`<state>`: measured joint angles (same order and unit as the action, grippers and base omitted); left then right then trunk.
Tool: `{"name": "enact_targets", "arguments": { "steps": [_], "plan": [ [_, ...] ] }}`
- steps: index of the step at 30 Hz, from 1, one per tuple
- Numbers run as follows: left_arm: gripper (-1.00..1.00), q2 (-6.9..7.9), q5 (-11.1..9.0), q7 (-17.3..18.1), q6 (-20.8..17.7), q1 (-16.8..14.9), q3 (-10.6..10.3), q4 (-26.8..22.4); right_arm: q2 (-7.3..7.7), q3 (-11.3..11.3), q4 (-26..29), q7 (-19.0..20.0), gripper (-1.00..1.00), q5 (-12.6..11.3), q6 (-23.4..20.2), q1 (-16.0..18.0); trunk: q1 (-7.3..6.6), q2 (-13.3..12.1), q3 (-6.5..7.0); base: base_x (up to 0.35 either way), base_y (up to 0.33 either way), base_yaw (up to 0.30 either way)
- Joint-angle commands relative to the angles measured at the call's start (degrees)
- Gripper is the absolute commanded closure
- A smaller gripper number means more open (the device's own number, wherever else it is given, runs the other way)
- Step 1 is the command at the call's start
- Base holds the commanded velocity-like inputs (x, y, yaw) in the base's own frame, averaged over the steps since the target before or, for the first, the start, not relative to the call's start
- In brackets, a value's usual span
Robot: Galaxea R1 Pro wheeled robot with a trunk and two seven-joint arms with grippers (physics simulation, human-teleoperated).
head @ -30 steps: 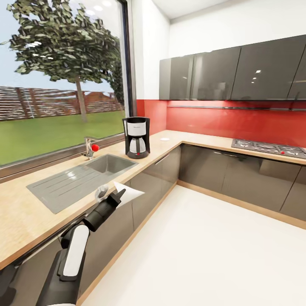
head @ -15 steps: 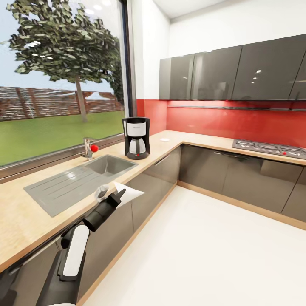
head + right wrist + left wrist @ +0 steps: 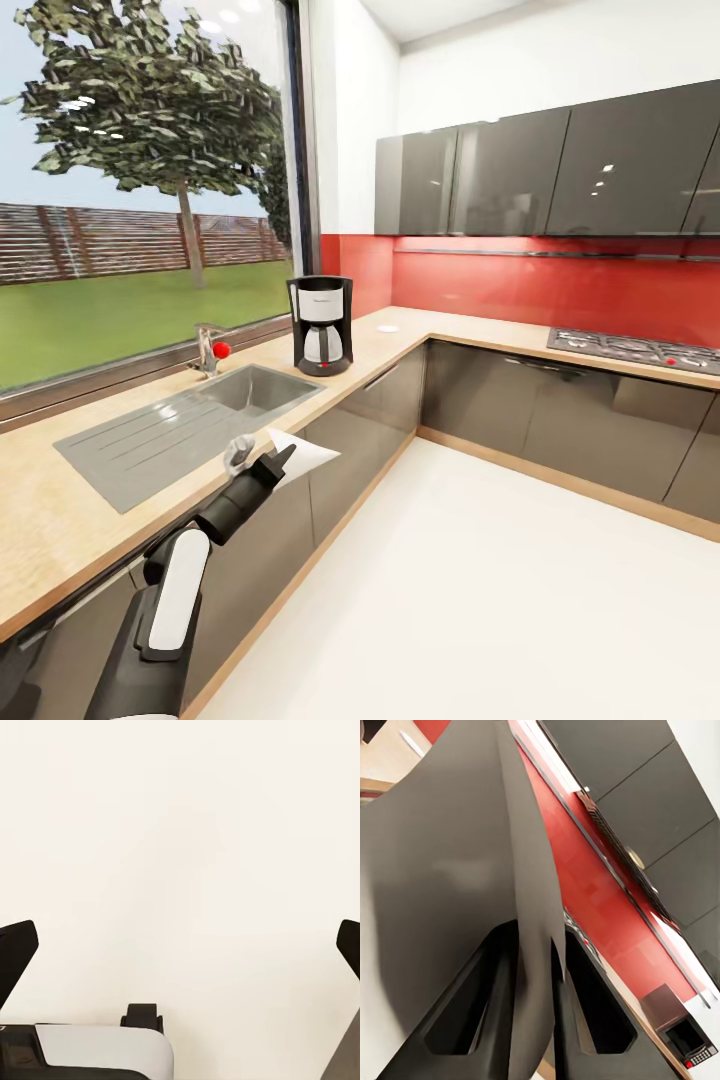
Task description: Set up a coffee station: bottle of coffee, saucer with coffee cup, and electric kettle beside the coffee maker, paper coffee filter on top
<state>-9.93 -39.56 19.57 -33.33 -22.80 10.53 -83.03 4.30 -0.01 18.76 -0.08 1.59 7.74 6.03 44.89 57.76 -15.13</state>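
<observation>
Left gripper [image 3: 283, 458] clamps the thin white paper coffee filter [image 3: 305, 456] between its fingers, off the wooden countertop's [image 3: 60, 520] front edge; right gripper [image 3: 180, 945] fingers spread apart.

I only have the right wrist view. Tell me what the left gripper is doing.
Observer: The left gripper is shut on the paper coffee filter, held over the counter's front edge.
Operator: Confirm the grip from its own camera.
Observer: There the filter runs down between both fingers.
Operator: Give me the coffee maker's position.
Observer: The coffee maker stands on the countertop just beyond the sink, ahead of the filter.
</observation>
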Motion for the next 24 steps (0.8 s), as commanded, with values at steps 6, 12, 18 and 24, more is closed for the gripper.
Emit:
{"name": "enact_targets", "arguments": {
  "steps": [6,12,18,24],
  "plan": [
    [1.0,-0.07,-0.08,0.03,-0.42,-0.05,0.11,-0.02,0.01,0.01,-0.04,-0.01,-1.0,0.16,0.17,0.04,0.0,0.05,-0.07,0.044,0.0,0.0],
    [1.0,-0.07,-0.08,0.03,-0.42,-0.05,0.13,-0.02,0.01,0.01,-0.04,-0.01,-1.0,0.16,0.17,0.04,0.0,0.05,-0.07,0.008,0.0,0.0],
    [1.0,-0.07,-0.08,0.03,-0.42,-0.05,0.12,-0.02,0.01,0.01,-0.04,-0.04,-1.0,0.16,0.17,0.04,0.0,0.05,-0.07,0.005,0.0,0.0],
    [1.0,-0.07,-0.08,0.03,-0.42,-0.05,0.1,-0.02,0.01,0.01,-0.04,-0.09,-1.0,0.16,0.17,0.04,0.0,0.05,-0.07,0.169,0.0,0.0]
  ]
}}
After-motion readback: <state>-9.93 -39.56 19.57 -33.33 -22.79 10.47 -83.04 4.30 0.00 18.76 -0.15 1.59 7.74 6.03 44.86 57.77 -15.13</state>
